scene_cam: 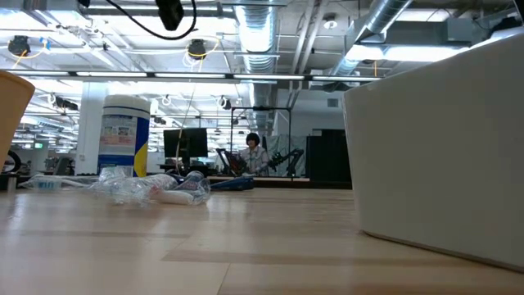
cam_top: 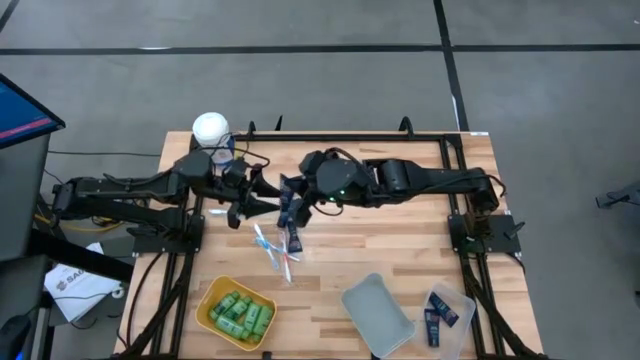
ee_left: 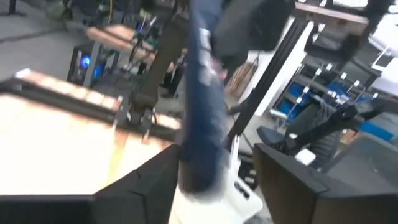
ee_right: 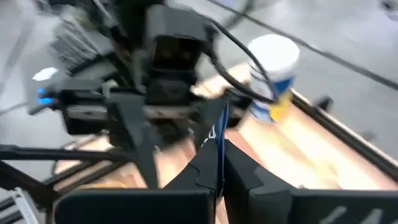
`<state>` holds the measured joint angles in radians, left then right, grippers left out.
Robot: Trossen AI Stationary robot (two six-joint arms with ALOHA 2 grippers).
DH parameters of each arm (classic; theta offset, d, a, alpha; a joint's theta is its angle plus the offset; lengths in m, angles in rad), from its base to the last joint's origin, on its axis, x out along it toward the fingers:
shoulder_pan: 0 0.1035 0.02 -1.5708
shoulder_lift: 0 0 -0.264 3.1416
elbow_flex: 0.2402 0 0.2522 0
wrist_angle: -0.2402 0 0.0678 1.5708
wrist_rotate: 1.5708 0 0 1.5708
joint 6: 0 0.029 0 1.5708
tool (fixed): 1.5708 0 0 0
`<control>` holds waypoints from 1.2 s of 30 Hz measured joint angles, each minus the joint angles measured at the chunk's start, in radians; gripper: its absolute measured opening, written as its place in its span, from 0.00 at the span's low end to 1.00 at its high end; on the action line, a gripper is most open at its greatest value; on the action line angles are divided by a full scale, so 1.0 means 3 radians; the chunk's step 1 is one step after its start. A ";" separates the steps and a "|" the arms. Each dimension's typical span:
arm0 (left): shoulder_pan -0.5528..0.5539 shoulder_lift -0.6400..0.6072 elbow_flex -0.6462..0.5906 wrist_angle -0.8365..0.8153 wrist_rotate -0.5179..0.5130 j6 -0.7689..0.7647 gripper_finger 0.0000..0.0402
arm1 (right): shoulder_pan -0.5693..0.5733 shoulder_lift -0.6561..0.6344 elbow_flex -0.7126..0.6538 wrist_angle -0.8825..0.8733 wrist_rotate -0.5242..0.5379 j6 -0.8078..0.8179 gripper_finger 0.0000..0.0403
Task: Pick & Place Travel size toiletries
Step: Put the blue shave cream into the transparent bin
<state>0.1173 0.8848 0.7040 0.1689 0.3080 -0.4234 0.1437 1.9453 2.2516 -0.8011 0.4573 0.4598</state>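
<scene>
Two dark arms are seen from above, meeting over the middle of a wooden bench [cam_top: 380, 250]. A dark navy flat tube [ee_right: 216, 146] is pinched edge-on between the closed fingers of the right tool [cam_top: 292, 208]. The same tube is seen in the left wrist view, standing between the parted fingers of the left tool [cam_top: 262, 198], which is spread and gripping nothing. A handover in mid-air is suggested.

The tube is judged light, soft-walled and somewhat slippery; a hold across its flat faces near the middle would be steadiest, since a hard squeeze could buckle it.

Elsewhere, thin toothbrush-like sticks [cam_top: 275, 250] lie loose on the bench just below the tools. Small green bottles [cam_top: 240, 315] are gathered in a yellow tray [cam_top: 206, 306]. More navy tubes [cam_top: 440, 310] rest in a clear bin [cam_top: 465, 325], with a grey bin [cam_top: 378, 312] beside it.

Both wrist views are blurred, so the tube's printing cannot be read. In the low view neither tool is shown.
</scene>
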 joint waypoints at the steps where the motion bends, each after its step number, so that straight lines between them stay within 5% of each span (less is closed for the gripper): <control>1: -0.0001 0.0000 0.0000 -0.0067 0.0019 -0.0001 0.53 | 0.0029 -0.0002 0.0041 -0.0201 0.0064 0.0108 0.00; 9: -0.0003 0.0000 0.0000 -0.0383 0.0015 -0.0001 0.60 | 0.0588 -0.0010 0.0154 -0.2575 0.0227 0.1884 0.00; 18: 0.0000 0.0000 -0.0001 -0.0415 -0.0053 0.0001 0.56 | 0.1574 -0.0043 -0.0610 -0.2576 -0.0173 0.3915 0.00; 25: 0.0006 0.0000 -0.0003 -0.0418 -0.0104 0.0001 0.55 | 0.2202 -0.0041 -0.1154 -0.2559 -0.0960 0.5383 0.00; 36: 0.0006 0.0000 -0.0003 -0.0415 -0.0256 0.0001 0.56 | 0.2603 -0.0048 -0.1726 -0.2573 -0.1953 0.5954 0.00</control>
<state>0.1192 0.8848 0.7033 0.0444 0.2313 -0.4232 0.9245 1.9308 1.7338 -1.5731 -0.1287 2.2461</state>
